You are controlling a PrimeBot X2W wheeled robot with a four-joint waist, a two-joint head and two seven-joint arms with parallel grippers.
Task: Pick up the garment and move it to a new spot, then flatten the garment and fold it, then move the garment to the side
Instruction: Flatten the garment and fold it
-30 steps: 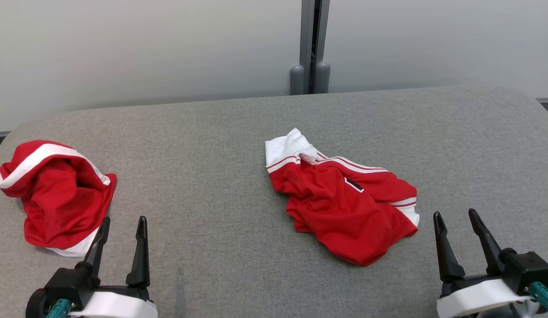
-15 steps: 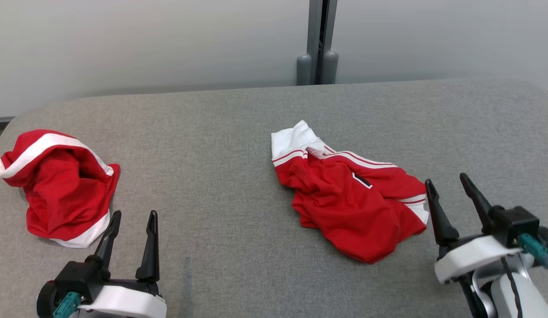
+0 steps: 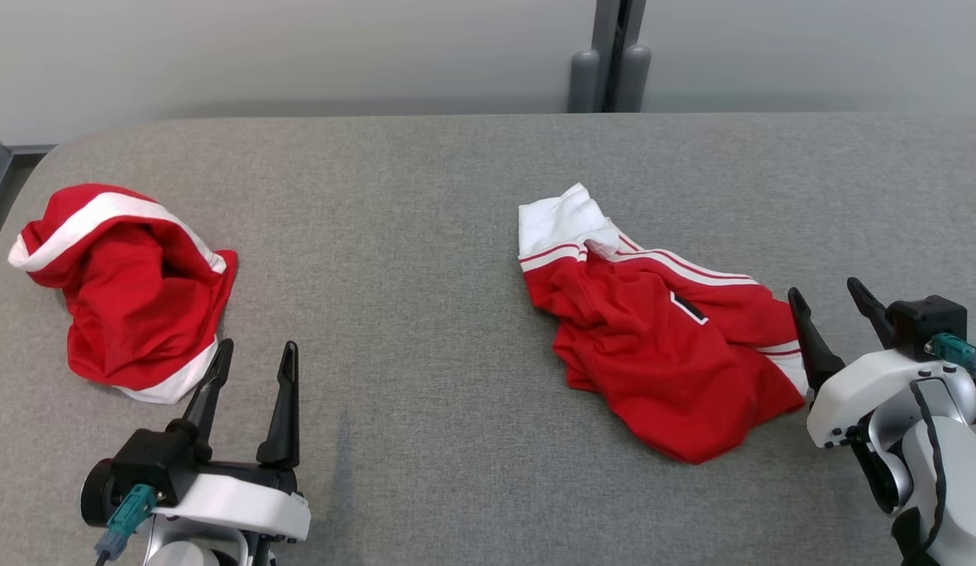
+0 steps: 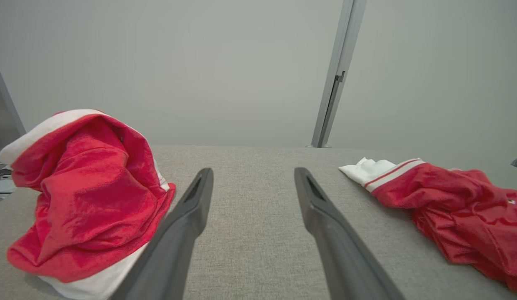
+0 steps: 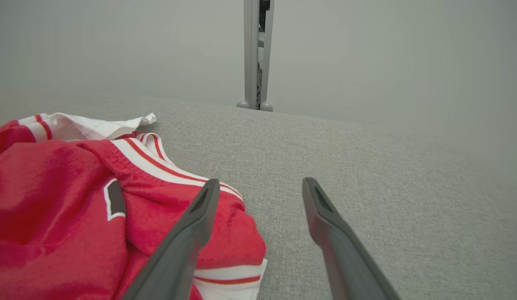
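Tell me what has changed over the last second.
The right pincer has moved forward and now stands open at the right edge of the crumpled red and white garment in the middle, gripping nothing. The whole head view has also shifted, which is the camera moving, not the things. The left pincer stays open near the other red garment, and both garments lie unmoved on the grey table.

Grey table point(image 3: 456, 196): red garment point(image 3: 661, 346) centre-right, red bundle point(image 3: 134, 299) left.
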